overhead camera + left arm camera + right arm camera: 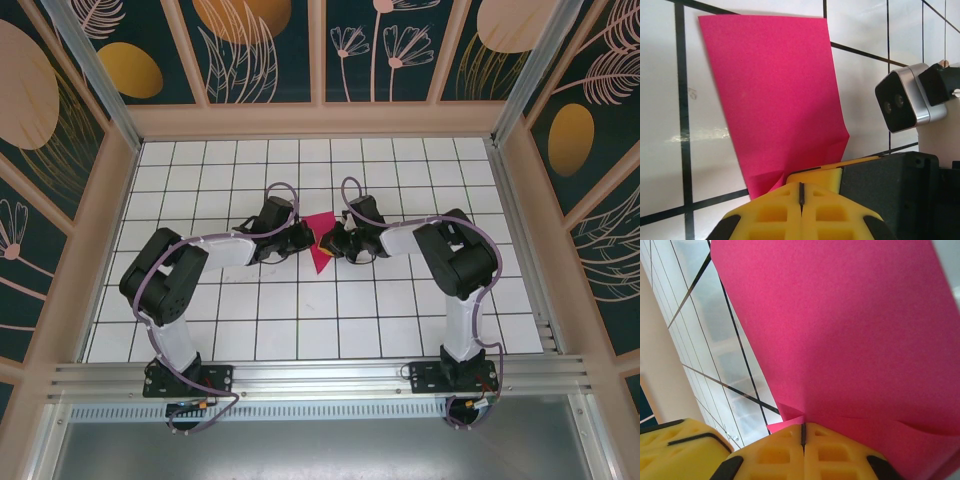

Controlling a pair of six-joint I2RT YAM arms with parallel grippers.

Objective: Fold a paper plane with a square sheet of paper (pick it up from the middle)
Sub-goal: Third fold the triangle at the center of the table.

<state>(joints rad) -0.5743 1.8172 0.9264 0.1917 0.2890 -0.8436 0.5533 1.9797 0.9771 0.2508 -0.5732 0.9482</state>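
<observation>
Tiled table; left hand and right hand angled inward, each pinched shut on pink paper.

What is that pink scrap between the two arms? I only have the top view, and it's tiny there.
Observer: It's paper, already folded. The left wrist view shows one end wide and the other narrow.
Operator: Is anything holding it?
Observer: Yes, the left gripper is shut on the middle.
Operator: And the right?
Observer: The right gripper is shut on an edge too. The right wrist view shows the paper wrinkling where it is pinched.
</observation>
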